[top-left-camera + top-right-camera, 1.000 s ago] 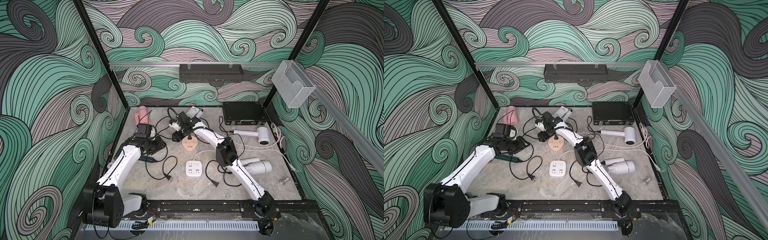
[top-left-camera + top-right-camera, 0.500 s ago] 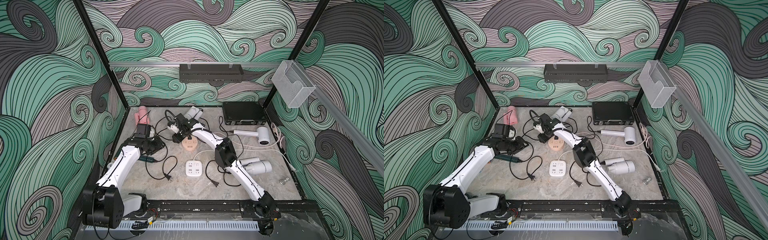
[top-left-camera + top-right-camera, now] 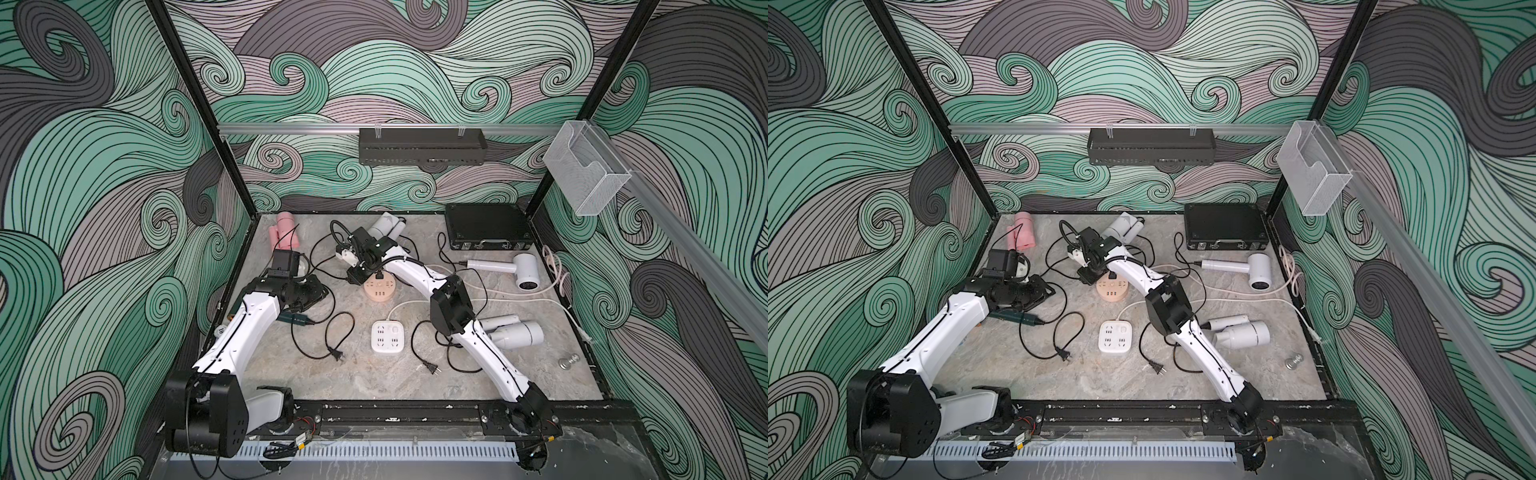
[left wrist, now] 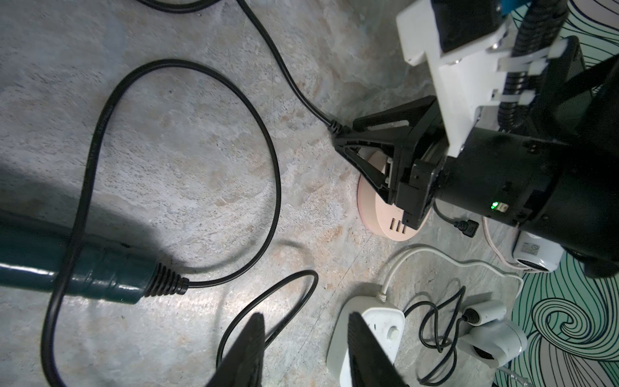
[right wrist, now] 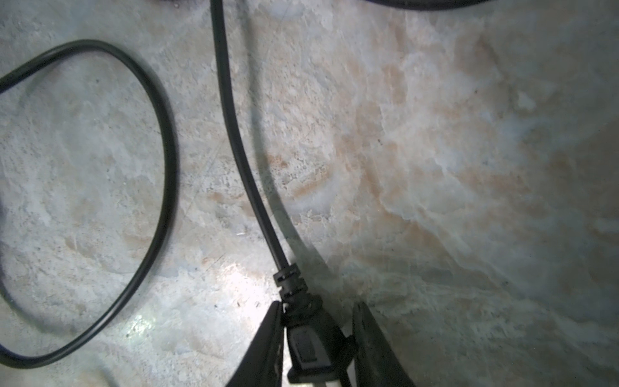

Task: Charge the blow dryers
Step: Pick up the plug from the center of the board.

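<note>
While one black plug (image 3: 379,274) already seems seated in the peach hub (image 3: 380,294), the right claw (image 5: 317,305) is narrowed onto a second plug (image 5: 310,345) just beside it; the left claw (image 4: 304,316) gapes empty beside the green dryer (image 4: 83,271), a loose plug (image 3: 338,355) lies in front of both claws, so most charging seems left

Peach socket hub (image 3: 380,291) sits near white socket block (image 3: 388,337).

Left arm (image 3: 248,328) and right arm (image 3: 488,351) wear white shells, black joints, black jaws.
</note>
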